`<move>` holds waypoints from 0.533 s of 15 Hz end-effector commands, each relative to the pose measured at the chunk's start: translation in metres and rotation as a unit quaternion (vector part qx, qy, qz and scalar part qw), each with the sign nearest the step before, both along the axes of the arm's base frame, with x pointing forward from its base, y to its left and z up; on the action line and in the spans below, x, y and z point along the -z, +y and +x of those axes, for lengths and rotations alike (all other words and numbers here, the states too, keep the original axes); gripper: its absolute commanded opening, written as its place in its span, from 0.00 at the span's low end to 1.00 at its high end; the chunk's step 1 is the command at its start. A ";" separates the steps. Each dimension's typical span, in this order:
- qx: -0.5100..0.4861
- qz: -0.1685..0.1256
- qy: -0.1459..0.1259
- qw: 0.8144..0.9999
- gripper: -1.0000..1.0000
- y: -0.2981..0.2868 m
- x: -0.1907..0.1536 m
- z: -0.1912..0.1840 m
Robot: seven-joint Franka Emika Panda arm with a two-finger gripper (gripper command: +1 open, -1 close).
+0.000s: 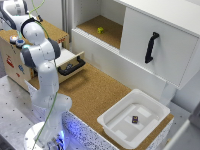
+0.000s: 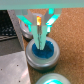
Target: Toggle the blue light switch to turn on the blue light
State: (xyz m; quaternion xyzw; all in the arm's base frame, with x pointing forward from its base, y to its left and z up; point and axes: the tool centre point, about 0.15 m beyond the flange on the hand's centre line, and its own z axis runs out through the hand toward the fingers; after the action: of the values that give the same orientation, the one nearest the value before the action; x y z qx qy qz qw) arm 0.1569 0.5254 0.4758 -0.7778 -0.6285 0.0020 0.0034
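From my wrist camera I see the gripper (image 2: 41, 36) right over the blue light (image 2: 43, 51), a glossy blue dome set in a pale round rim. The two fingers (image 2: 39, 34) are pressed together with no gap between them, and their tips reach the top of the dome; I cannot tell whether they actually press on it. A second pale rim with a greenish cap (image 2: 54, 79) sits just beside the blue one.

In the exterior view the arm (image 1: 40, 55) bends over the wooden box (image 1: 15, 60) at that view's left, and the blue light (image 1: 20, 43) shows on the box's top, near the arm's elbow; the gripper itself is hidden there. A black-handled drawer (image 1: 70, 64) stands open beside the box, and a white tub (image 1: 134, 119) rests on the cork counter (image 1: 87, 95).
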 end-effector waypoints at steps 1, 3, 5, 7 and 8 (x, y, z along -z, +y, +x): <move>0.042 -0.054 -0.016 0.998 0.00 0.011 0.033 0.011; 0.064 -0.061 -0.016 0.996 0.00 0.002 0.043 0.026; 0.068 -0.064 -0.015 0.996 0.00 -0.001 0.044 0.027; 0.069 -0.026 -0.035 0.997 0.00 0.002 -0.008 0.020; 0.066 -0.003 -0.049 0.997 0.00 0.004 -0.047 0.015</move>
State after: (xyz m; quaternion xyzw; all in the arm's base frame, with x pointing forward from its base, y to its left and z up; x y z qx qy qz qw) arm 0.1678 0.5212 0.4640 -0.8111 -0.5847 0.0025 -0.0175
